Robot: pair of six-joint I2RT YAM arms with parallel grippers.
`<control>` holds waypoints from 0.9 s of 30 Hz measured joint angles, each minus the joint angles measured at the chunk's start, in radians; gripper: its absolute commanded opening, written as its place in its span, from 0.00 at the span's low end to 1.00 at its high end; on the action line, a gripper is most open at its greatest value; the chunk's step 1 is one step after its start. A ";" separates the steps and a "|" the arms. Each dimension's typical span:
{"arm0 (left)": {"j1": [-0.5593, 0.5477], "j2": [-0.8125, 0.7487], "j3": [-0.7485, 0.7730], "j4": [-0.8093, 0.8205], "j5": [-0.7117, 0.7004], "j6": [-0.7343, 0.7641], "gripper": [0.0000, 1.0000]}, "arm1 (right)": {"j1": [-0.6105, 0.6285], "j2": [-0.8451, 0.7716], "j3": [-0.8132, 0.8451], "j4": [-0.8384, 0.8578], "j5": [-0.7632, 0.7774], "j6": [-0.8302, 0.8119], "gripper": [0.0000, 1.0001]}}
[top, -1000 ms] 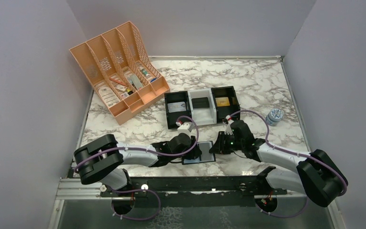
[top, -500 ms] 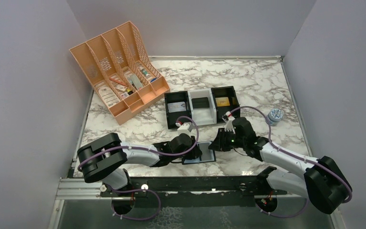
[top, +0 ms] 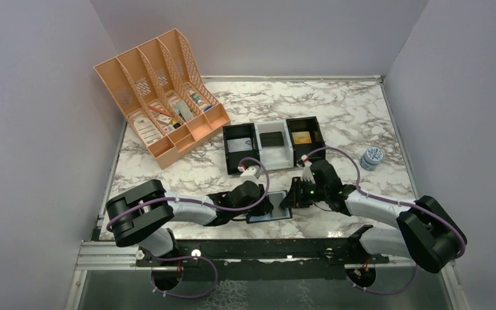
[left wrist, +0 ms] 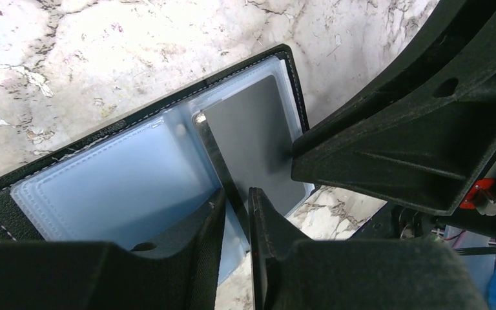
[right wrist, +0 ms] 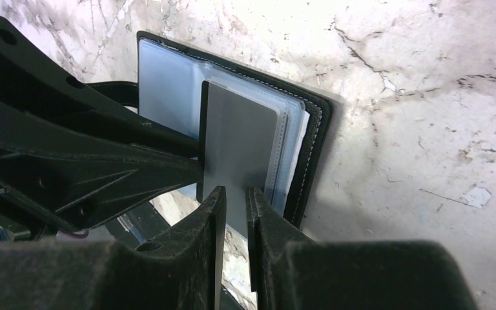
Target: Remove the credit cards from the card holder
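Observation:
The card holder (top: 266,216) lies open near the table's front edge, its blue-grey lining (left wrist: 116,187) facing up. A dark grey credit card (right wrist: 239,139) sticks partway out of a clear sleeve on its right half. My right gripper (right wrist: 232,201) is partly open at that card's free edge. My left gripper (left wrist: 236,208) has its jaws almost together on the dark strip beside the card (left wrist: 252,135), at the holder's inner fold. In the top view the left gripper (top: 265,205) and right gripper (top: 291,196) meet over the holder. Other cards are visible in the tray.
A black-and-white three-compartment tray (top: 257,146) stands just behind the grippers with flat items in it. A peach file organiser (top: 161,90) fills the back left. A small blue-white round container (top: 372,157) sits at the right. Grey walls close in three sides.
The left jaws have narrowed onto the holder's fold. The right arm has shifted a little left, with its jaw gap unchanged.

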State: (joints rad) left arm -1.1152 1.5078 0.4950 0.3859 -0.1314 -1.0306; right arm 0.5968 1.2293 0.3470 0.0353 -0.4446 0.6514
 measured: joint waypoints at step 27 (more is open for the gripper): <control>0.000 -0.076 -0.110 0.069 -0.016 -0.053 0.18 | 0.000 -0.001 -0.023 0.039 -0.005 0.024 0.19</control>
State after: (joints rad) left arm -1.1149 1.4315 0.3851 0.4549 -0.1471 -1.0840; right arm 0.5968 1.2282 0.3237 0.0742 -0.4496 0.6758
